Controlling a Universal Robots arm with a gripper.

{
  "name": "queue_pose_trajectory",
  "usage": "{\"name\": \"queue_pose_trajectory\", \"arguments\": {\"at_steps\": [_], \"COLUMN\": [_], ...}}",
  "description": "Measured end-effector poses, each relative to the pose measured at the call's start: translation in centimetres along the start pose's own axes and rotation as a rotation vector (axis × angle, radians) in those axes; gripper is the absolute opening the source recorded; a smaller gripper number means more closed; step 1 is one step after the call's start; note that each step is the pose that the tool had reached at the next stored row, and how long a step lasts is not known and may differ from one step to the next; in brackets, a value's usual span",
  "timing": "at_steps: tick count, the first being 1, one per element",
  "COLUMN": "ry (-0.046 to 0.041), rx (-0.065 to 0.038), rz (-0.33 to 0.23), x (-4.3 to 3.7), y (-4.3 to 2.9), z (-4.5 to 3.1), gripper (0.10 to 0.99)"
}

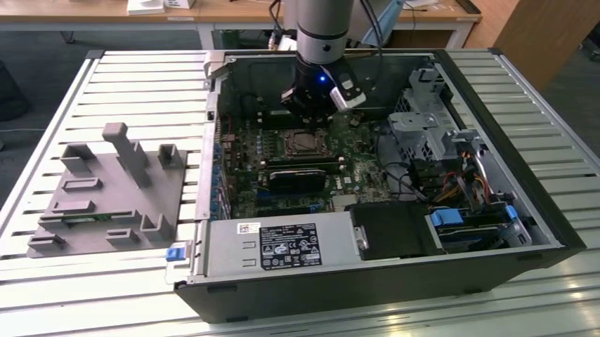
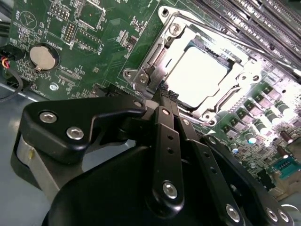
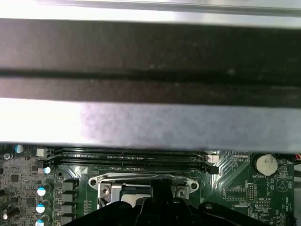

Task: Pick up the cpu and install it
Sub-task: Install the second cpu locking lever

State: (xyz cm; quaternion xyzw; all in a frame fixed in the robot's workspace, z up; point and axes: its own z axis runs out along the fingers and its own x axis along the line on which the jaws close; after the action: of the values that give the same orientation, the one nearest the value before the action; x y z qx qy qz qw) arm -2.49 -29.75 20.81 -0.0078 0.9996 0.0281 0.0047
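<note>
I see the cpu (image 2: pixel 196 77), shiny silver, lying flat in its socket just beyond the tool (image 2: pixel 168 96) tips.

Silver-screwed black end effector (image 2: pixel 165 94)

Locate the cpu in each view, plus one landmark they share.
Exterior view: the cpu sits in the motherboard socket, just below the gripper.
Second wrist view: bright silver square inside the metal socket frame, beyond the fingertips.
First wrist view: pale sliver behind the gripper body.
Shared landmark: the socket frame.
</note>
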Motion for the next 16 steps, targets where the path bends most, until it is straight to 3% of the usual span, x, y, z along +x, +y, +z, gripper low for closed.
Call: {"name": "queue_pose_trajectory", "arguments": {"at_steps": [2,6,9,16], "ry": [-0.0002,-0.0003,-0.0003,-0.0002], "rx": [0.0,0.0,-0.001,0.0], "rz": [0.0,0.0,0.0,0.0], "x": [-0.01,-0.02,-0.02,0.01], "y": [0.02,0.1,-0.06,-2.43], "z": [-0.36,-1.82,-2.07,-2.19], "gripper": [0.106,0.106,0.106,0.106]}}
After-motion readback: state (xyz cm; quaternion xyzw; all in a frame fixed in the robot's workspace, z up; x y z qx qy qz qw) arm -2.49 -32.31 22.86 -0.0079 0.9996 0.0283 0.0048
